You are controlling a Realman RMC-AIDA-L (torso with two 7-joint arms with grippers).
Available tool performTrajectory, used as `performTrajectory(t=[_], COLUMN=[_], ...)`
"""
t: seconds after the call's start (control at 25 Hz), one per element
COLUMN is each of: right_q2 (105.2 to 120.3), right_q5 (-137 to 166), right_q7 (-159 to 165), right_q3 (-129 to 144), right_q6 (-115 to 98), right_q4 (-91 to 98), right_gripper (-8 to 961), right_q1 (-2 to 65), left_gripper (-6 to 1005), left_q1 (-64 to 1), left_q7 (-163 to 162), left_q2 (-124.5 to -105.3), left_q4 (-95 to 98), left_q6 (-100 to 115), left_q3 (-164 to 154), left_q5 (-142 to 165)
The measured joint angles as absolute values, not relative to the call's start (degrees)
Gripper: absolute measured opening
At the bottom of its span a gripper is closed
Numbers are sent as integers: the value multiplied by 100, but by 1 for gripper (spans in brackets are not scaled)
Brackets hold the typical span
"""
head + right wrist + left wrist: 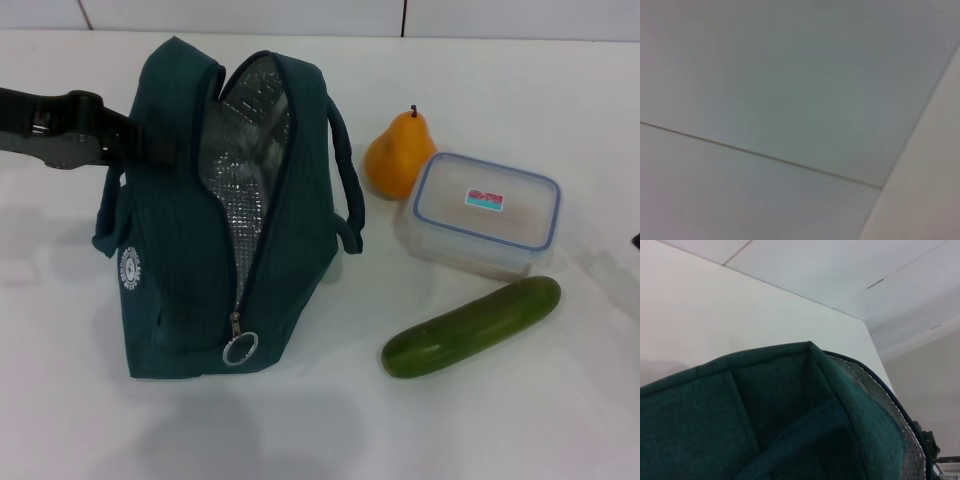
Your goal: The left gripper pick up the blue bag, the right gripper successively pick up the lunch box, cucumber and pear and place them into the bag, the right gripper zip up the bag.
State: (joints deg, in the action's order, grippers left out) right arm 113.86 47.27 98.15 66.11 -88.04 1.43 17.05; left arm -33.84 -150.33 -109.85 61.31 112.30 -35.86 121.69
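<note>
The blue bag [190, 240] was seen standing upright on the white table [500, 430] in the head view, its zipper run open down the front so that the silver foil lining [245, 150] was exposed; the ring pull [240, 349] hung low near the bag's base. The left gripper [150, 150] was shown reaching in from the left edge and meeting the bag's upper side by a loop handle; its fingertips were lost against the dark fabric, so whether the pincer was spread or pinching the handle could not be told. To the right of the bag, apart from it, the pear [400, 152] was set upright, just behind the lunch box [487, 213] and touching or nearly touching its far corner; the cucumber [472, 327] lay slantwise in front of the lunch box, close to it.

Only the bag's top was given by the left wrist view — teal fabric filling the lower half, a strip of foil at one edge, table and floor beyond; no fingers were shown there. Nothing but pale floor tiles and a table edge was offered by the right wrist view; the right gripper was not seen in any view — only a dark speck was cut off at the head view's right border, too small to be identified.
</note>
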Motion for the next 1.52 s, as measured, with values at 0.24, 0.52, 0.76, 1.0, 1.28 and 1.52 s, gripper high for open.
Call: performTrajectory(t=[0.24,0.52,0.76,1.0,1.28,1.52], right_q2=[11418,11464,11515,11516,11524,11522], right_q5=[4733,4745,4787,4794,4783,4784], right_q7=[10239,10406,10409,10412,10417,10422], right_q3=[7031,7257,7312,7415,7407,7399], right_q6=[-8382,-7830,-7643,-7604,-7689,-7699], right_q4=[156,179,244,288,351,439], right_gripper=[761,756,752,747,742,738], right_q1=[1986,2237,2413,2529,2513,2471], left_gripper=[42,42,42,40,40,40], left_q1=[-3412,-3432,-3442,-3412,-3392,-3392], left_q7=[-15025,-15023,-15047,-15052,-15043,-15033], left_q2=[-10985,-11005,-11003,-11003,-10997,-10995], left_q4=[6134,6149,6181,6181,6180,6179], left_q6=[11231,11232,11232,11232,11232,11232], left_q3=[-3585,-3604,-3620,-3621,-3621,-3620], left_q5=[12169,12165,12066,12035,12033,12054])
